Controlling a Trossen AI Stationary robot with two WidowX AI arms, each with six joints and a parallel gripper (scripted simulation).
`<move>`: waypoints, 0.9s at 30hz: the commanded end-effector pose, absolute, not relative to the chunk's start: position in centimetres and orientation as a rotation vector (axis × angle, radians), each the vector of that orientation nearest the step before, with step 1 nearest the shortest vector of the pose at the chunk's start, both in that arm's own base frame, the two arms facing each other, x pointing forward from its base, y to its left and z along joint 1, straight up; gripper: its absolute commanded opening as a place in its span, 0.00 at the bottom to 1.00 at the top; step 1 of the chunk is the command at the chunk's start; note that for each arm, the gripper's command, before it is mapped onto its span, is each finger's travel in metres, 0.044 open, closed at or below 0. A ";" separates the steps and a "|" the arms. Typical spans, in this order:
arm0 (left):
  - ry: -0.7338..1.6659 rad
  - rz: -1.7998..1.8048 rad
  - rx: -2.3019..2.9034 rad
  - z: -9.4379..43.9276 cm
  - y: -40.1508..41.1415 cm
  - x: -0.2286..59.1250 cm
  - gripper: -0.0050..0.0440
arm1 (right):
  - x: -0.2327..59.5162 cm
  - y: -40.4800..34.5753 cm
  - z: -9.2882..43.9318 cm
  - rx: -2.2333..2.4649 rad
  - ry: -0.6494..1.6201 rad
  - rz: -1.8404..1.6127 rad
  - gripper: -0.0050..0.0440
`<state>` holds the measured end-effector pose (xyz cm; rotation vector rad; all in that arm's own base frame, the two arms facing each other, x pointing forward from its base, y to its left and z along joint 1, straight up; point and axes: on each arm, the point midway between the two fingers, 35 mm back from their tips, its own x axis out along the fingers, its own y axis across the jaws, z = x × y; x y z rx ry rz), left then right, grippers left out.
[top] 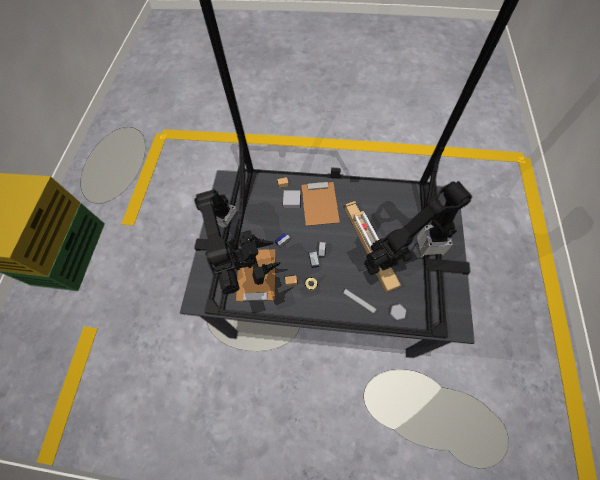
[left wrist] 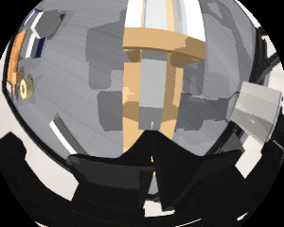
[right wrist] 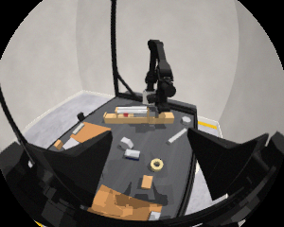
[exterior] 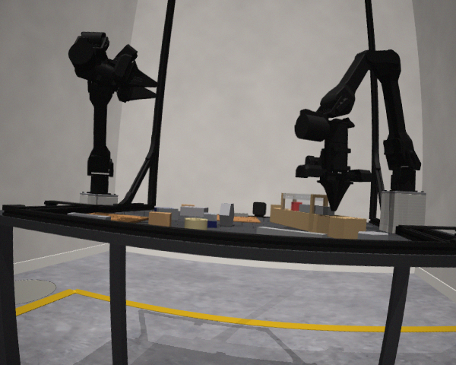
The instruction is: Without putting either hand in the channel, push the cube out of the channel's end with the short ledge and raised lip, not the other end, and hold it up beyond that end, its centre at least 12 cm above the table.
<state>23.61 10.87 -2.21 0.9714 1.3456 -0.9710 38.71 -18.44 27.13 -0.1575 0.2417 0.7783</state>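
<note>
A red cube (top: 364, 225) sits in a long wooden channel (top: 366, 248) that also holds a loose grey bar, in its far, clear-walled part. A wooden bridge (left wrist: 163, 45) crosses the channel between the cube and my left gripper. My left gripper (exterior: 333, 207) (left wrist: 150, 131) is shut and empty. It points straight down over the channel's near part, with its tip at about wall-top height. My right gripper (exterior: 150, 87) is open and empty, raised high at the other side of the table (top: 268, 254).
Two brown clipboards (top: 320, 203) (top: 256, 281) lie on the table. Between them are small grey blocks (top: 317, 254), a blue block (top: 282, 239), tan blocks (top: 290, 280) and a yellow ring (top: 310, 281). A grey bar (top: 359, 300) and a hexagon (top: 397, 311) lie near the front edge.
</note>
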 end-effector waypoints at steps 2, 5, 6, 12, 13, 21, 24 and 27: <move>1.342 -0.975 0.975 -2.2 10.0 23.8 0.10 | 38.7 -18.4 27.2 -0.157 0.240 0.780 0.92; 1.342 -0.975 0.975 -2.2 9.6 24.0 0.10 | 38.7 -18.4 27.2 -0.157 0.240 0.780 0.92; 1.342 -0.975 0.975 -2.2 9.5 24.0 0.10 | 38.7 -18.4 27.2 -0.157 0.240 0.780 0.92; 1.342 -0.975 0.975 -2.2 8.9 24.2 0.10 | 38.7 -18.4 27.2 -0.157 0.240 0.780 0.92; 1.342 -0.975 0.975 -1.9 8.9 24.2 0.10 | 38.7 -18.4 27.2 -0.157 0.240 0.780 0.92; 1.342 -0.975 0.975 5.8 8.4 24.0 0.10 | 38.7 -18.4 27.2 -0.157 0.240 0.780 0.92; 1.342 -0.975 0.975 5.8 8.4 24.0 0.10 | 38.7 -18.4 27.2 -0.157 0.240 0.780 0.92; 1.342 -0.975 0.975 5.8 8.4 24.0 0.10 | 38.7 -18.4 27.2 -0.157 0.240 0.780 0.92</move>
